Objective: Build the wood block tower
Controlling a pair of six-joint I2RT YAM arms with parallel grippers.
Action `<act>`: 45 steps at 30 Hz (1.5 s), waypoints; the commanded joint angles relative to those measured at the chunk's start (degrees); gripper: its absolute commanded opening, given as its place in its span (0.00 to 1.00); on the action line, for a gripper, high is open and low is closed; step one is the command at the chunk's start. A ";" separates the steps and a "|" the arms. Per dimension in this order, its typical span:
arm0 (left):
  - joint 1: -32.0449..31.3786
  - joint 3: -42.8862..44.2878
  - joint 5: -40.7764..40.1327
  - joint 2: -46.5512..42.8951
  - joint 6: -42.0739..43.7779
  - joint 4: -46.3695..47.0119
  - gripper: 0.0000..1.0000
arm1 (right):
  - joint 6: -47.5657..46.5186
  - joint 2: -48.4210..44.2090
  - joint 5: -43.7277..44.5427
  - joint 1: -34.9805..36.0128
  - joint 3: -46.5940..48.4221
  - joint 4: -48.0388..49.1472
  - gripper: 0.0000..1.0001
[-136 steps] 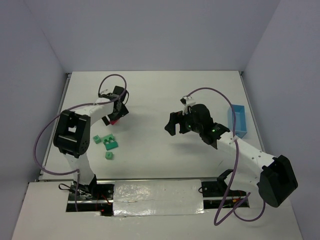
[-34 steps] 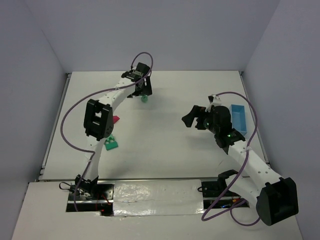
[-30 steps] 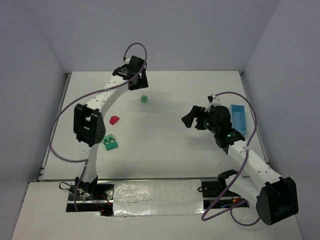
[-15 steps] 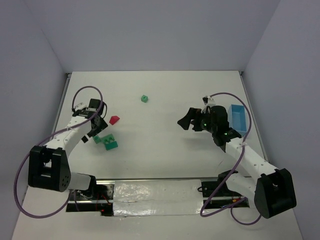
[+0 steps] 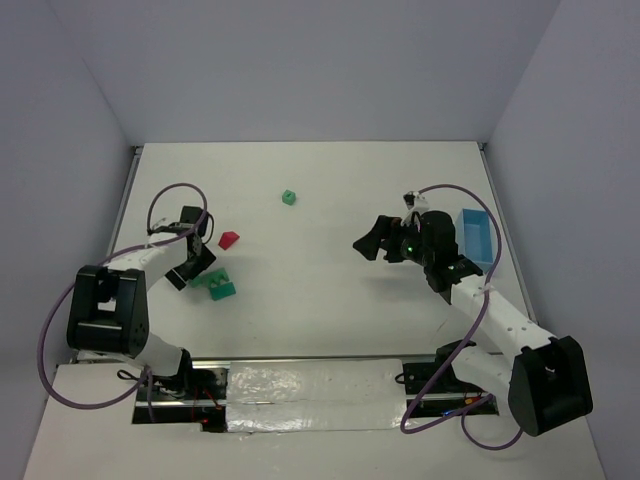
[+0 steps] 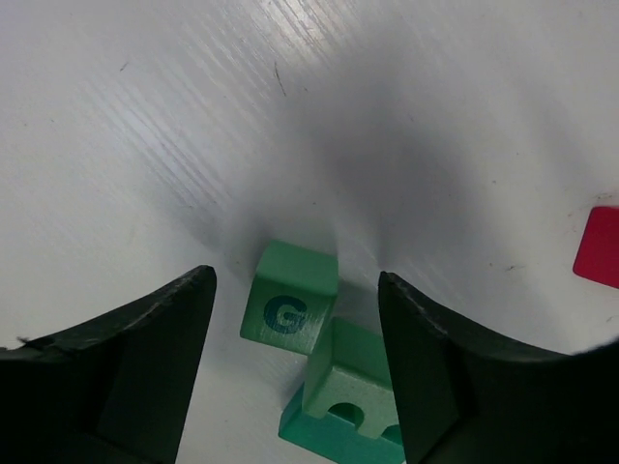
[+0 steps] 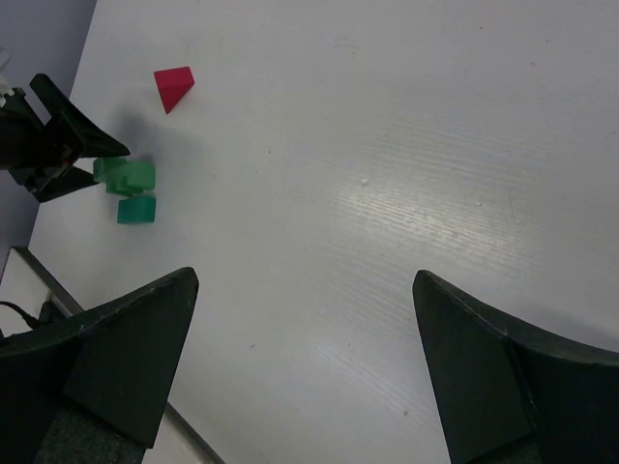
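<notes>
Nearest my side, by the left edge of the desk (image 5: 330, 320), my left gripper (image 5: 193, 268) is released, fingers spread wide and grasping nothing. On its wrist view the G cube (image 6: 288, 302) lies on the desk in the gap between the fingers, clear of both. An arch block (image 6: 340, 391) sits against the cube's corner. A little farther out the red wedge (image 5: 229, 239) lies by itself, apart from those two. My right gripper (image 5: 368, 240) hangs over the right half of the desk, likewise spread wide and empty. Behind it the tray (image 5: 478, 240) sits along the right edge. Farthest off, toward the far edge, the far cube (image 5: 288, 197) stands well apart from the rest.
</notes>
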 commanded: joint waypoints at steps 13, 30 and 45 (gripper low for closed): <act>0.58 2.01 -3.75 -8.23 2.08 -2.31 0.14 | -0.31 0.81 0.14 -0.05 0.82 2.51 1.00; -24.72 48.81 11.43 26.07 39.69 13.42 0.10 | 1.71 -3.06 7.53 -2.34 -0.50 0.92 1.00; -28.60 73.91 14.43 49.94 45.75 7.01 0.19 | 1.88 -1.30 3.66 -3.04 -0.67 2.24 1.00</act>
